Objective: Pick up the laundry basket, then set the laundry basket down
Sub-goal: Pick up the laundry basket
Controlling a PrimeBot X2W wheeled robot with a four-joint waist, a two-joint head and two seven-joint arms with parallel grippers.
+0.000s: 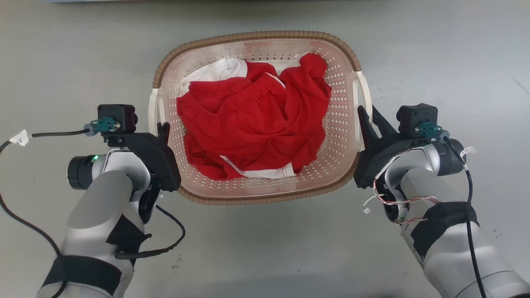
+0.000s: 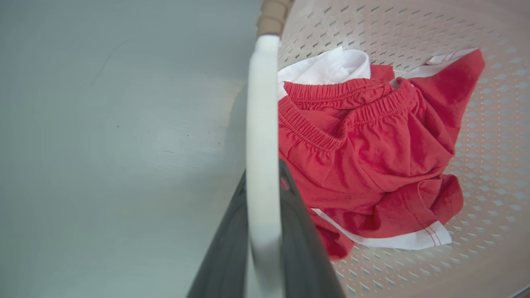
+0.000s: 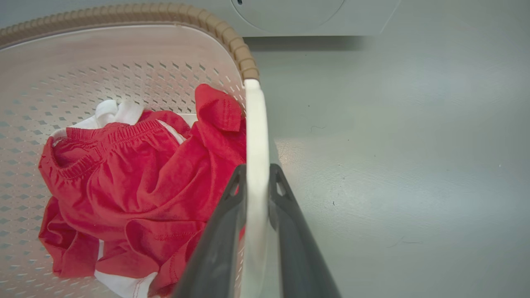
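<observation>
- The left gripper (image 1: 164,129) is clamped on the left white handle (image 1: 152,108) of the laundry basket (image 1: 265,35). In the left wrist view, the left gripper (image 2: 263,176) has one dark finger pressed against each side of the handle's (image 2: 261,103) pale bar.
- The right gripper (image 1: 367,114) is likewise closed on the right white handle (image 1: 367,89). In the right wrist view, the right gripper's (image 3: 256,169) two fingers pinch the bar of that handle (image 3: 256,120) from both sides, the tips about halfway along it.
- Both grippers hold near the end of each handle closer to the robot, with the pale forearms angling in from the lower corners of the head view.
- The laundry basket sits between the two grippers, centred in the head view over the grey floor (image 1: 62,54). Whether its base touches the floor cannot be told.
- Its brown woven-look rim (image 3: 124,12) runs around the front and back edges and stops where each white handle begins. The walls (image 2: 393,29) are pale and perforated.
- Inside lies a crumpled red garment (image 1: 256,120) with an elastic waistband and white trim, covering most of the bottom.
- A white cloth (image 1: 219,68) shows at the far left corner, partly under the red one.
- Beyond the basket, in the right wrist view, a white appliance (image 3: 290,12) stands on the floor.
</observation>
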